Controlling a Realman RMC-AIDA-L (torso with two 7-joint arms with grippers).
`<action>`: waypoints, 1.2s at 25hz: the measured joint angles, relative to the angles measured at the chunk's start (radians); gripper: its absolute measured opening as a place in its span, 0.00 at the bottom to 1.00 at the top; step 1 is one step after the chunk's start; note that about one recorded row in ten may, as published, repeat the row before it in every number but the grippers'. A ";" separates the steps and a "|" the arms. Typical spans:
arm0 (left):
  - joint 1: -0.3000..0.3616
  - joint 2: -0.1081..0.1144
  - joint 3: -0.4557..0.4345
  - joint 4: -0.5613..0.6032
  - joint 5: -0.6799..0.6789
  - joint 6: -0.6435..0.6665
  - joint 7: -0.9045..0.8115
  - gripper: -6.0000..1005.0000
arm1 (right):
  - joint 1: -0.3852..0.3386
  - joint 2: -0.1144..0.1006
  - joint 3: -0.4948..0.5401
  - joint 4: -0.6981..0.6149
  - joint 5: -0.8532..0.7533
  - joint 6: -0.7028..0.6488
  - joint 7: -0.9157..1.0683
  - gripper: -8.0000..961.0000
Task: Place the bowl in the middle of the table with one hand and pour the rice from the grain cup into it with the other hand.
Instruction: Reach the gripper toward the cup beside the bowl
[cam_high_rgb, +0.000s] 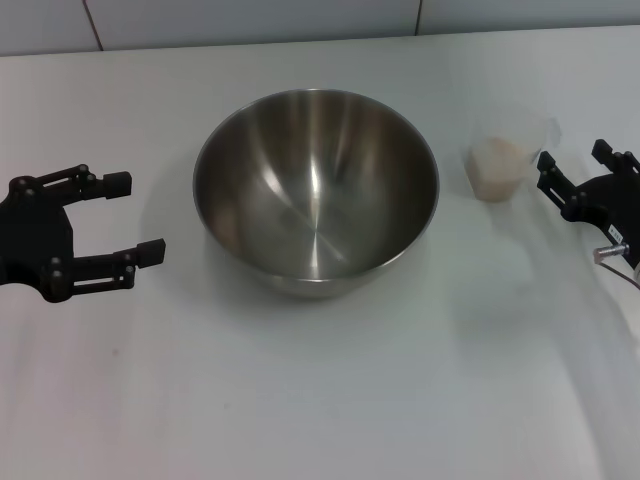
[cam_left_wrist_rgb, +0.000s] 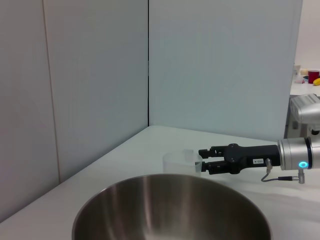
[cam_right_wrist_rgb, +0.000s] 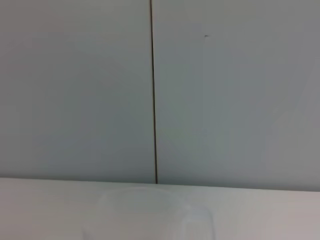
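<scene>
Sitting at three o'clock of the bowl (cam_high_rgb: 315, 190): light, thin, slippery grain cup (cam_high_rgb: 505, 160) of rice (cam_high_rgb: 497, 164), best pinched gently at its tab by the part-open right gripper (cam_high_rgb: 572, 172); left gripper (cam_high_rgb: 140, 215) wide, idle at nine.

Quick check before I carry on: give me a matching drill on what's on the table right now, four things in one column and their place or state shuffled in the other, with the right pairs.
Things:
1. bowl
2. grain cup
3. left gripper
4. right gripper

Places or states:
A. fingers apart, off to the bowl's left, holding nothing
B. clear plastic, upright, with rice inside
C. empty and shiny, in the middle of the table
D. at the table's right edge, right beside the cup

Pairs: 1-C, 2-B, 3-A, 4-D
</scene>
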 joint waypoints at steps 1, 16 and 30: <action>0.000 0.000 0.000 0.000 0.000 0.000 0.000 0.82 | 0.001 0.000 0.002 0.000 0.000 0.000 0.000 0.63; -0.011 -0.002 -0.006 0.000 0.000 -0.003 0.000 0.82 | 0.013 -0.002 0.048 0.003 0.000 0.000 -0.049 0.63; -0.020 -0.001 -0.010 0.000 0.000 -0.006 0.003 0.82 | 0.030 -0.001 0.048 0.001 0.000 0.003 -0.050 0.62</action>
